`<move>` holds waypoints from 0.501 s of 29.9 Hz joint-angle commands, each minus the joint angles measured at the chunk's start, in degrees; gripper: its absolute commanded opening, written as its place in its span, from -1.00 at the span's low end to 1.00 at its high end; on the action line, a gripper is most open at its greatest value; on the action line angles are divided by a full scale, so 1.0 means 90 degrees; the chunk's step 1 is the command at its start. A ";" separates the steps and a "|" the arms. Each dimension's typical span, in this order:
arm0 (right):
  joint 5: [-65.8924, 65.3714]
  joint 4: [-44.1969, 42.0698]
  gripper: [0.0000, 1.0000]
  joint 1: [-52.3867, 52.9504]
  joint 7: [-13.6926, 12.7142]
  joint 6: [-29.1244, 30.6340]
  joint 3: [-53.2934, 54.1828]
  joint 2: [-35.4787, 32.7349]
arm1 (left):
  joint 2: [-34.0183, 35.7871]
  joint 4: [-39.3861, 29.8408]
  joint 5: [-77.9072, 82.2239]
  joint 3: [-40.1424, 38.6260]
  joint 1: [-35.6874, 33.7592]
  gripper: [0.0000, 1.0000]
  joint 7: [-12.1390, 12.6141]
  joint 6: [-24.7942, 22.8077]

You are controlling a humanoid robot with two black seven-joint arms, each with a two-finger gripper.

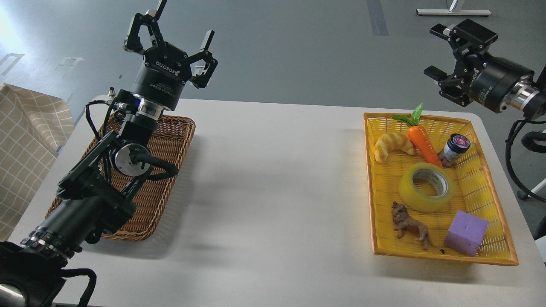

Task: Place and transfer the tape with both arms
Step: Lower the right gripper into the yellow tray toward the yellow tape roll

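The tape [426, 186], a wide translucent yellow roll with a grey-white core, lies flat in the middle of the yellow tray [370, 179] on the right of the table. My right gripper [441, 52] is open and empty, raised high above and behind the tray's far right corner, pointing left. My left gripper [181, 25] is open and empty, held high above the far end of the brown wicker basket [170, 140] on the left. Both grippers are far from the tape.
In the yellow tray with the tape lie a toy croissant [392, 145], a toy carrot [420, 136], a small jar [454, 149], a toy lion [409, 226] and a purple block [466, 232]. A checked cloth [25, 145] hangs at the left.
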 commanded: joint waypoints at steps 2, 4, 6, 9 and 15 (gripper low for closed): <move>-0.0625 0.0404 0.98 -0.0002 -0.0050 -0.0002 -0.0394 -0.0543 | 0.0001 -0.0004 0.0001 0.0000 0.0002 0.95 0.0000 0.0000; -0.0762 0.0502 0.98 0.0027 -0.0050 -0.0002 -0.0609 -0.0709 | 0.0001 -0.0004 0.0001 0.0000 0.0002 0.95 0.0000 0.0000; -0.0919 0.0629 0.98 0.0037 -0.0060 -0.0002 -0.0855 -0.0915 | 0.0001 -0.0004 0.0001 0.0000 0.0002 0.95 0.0000 0.0000; -0.1192 0.0874 0.98 0.0027 -0.0070 -0.0002 -0.1157 -0.1198 | 0.0001 -0.0004 0.0001 0.0000 0.0002 0.95 0.0000 0.0000; -0.1447 0.1196 0.98 -0.0031 -0.0109 -0.0002 -0.1635 -0.1539 | 0.0011 -0.0004 0.0001 0.0000 0.0002 0.95 0.0000 0.0000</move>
